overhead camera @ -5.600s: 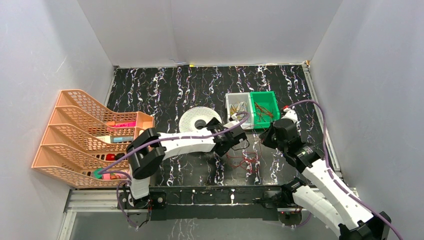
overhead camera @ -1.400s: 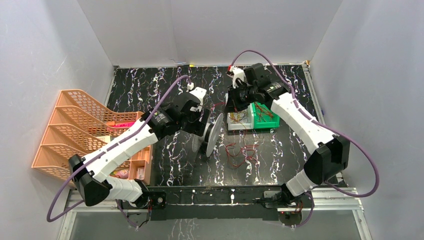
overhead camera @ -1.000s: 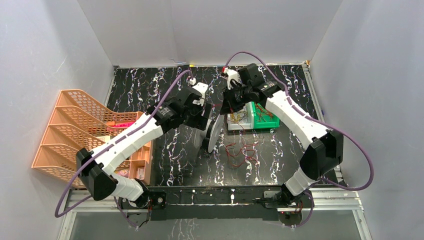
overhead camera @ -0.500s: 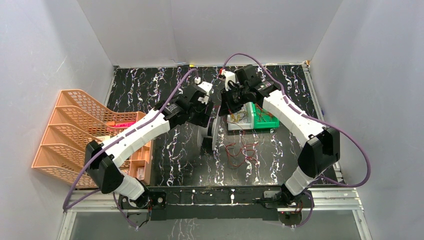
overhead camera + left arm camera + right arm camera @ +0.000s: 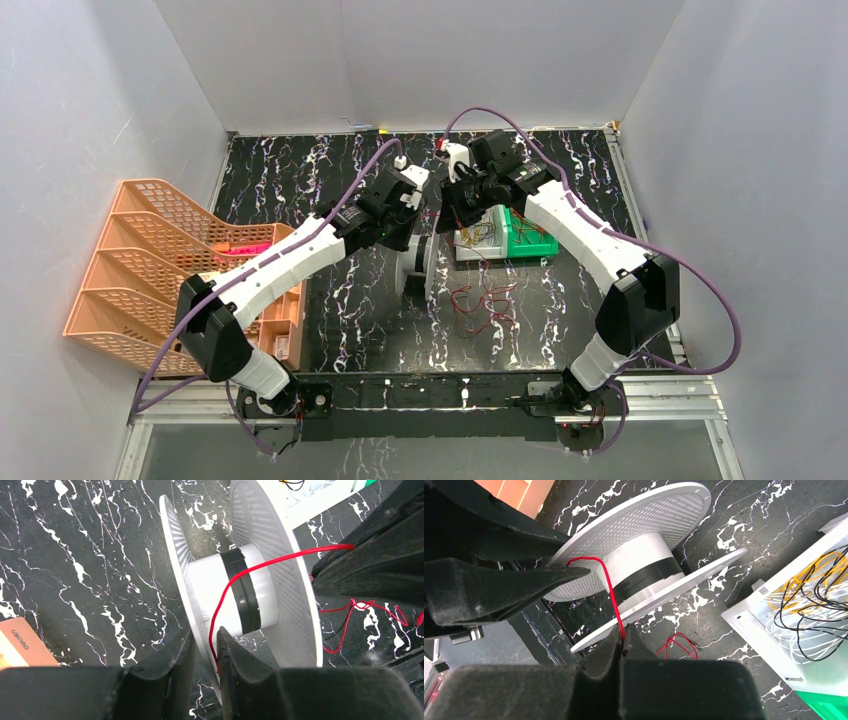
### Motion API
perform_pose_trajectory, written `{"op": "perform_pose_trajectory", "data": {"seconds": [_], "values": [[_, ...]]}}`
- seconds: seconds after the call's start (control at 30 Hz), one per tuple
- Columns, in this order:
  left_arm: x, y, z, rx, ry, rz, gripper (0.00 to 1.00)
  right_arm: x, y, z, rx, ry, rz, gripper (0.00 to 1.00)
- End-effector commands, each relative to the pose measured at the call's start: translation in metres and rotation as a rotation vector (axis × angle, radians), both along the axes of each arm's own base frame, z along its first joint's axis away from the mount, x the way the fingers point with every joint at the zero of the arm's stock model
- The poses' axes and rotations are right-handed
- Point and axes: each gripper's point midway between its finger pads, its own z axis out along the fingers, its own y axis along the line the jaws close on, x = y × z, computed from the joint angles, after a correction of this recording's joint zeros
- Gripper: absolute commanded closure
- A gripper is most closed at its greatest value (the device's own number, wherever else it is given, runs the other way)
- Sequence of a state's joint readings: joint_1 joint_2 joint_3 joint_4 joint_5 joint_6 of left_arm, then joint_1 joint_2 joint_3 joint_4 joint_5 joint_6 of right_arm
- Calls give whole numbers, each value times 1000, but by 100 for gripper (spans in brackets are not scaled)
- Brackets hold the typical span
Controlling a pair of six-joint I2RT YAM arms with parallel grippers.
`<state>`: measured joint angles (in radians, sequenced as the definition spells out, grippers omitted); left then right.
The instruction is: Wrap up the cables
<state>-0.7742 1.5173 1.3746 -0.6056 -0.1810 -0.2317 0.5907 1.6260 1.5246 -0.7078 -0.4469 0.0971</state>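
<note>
Since the earliest view, the spool (image 5: 418,265) has gone from lying flat to standing on its edge on the counter (image 5: 300,170), and both arms have swung out over it. Within the last second the left fingers (image 5: 182,652) have drawn in from a wide gape.

They now hug the rim of the spool's nearer flange, and a red cable (image 5: 280,560) runs down into the same narrow gap. We read this as a grip on the flange, but we cannot tell whether the cable is pinched there too. From that gap the cable rises across the black band on the hub and stretches to the right fingers (image 5: 611,650), which are clenched on it just above the spool. The remaining cables (image 5: 487,305) lie in a loose tangle on the counter, below the right fingers and well apart from both pairs.

We judge the cables to be almost weightless, limp and slick. They will hold no shape of their own, will sag wherever tension drops, and could slip from a loose pinch or snap under a hard pull. The best hold seems to be close to a free end, between fully clenched fingertips. Tension should stay light while each turn is laid on the hub, between the two flanges.
</note>
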Motion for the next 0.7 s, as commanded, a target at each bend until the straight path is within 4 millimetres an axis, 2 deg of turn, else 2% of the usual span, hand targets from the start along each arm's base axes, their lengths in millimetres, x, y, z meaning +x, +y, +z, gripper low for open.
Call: {"op": "perform_pose_trajectory", "data": {"seconds": [0.0,0.1,0.3,0.53,0.67], "values": [[-1,-3,1,-15,1,-16,81,2,10,15,40,-44,38,100],[-1,-4,0,-18,7,-23,85,2,11,15,41,-42,37,100],[-2,-4,1,-13,2,-44,100,-1,13,16,51,-39,41,100],[-4,1,10,-14,-31,-56,100,-3,12,22,66,-51,14,100],[-9,3,18,-25,-37,-74,100,0,7,23,51,-74,-22,89]]}}
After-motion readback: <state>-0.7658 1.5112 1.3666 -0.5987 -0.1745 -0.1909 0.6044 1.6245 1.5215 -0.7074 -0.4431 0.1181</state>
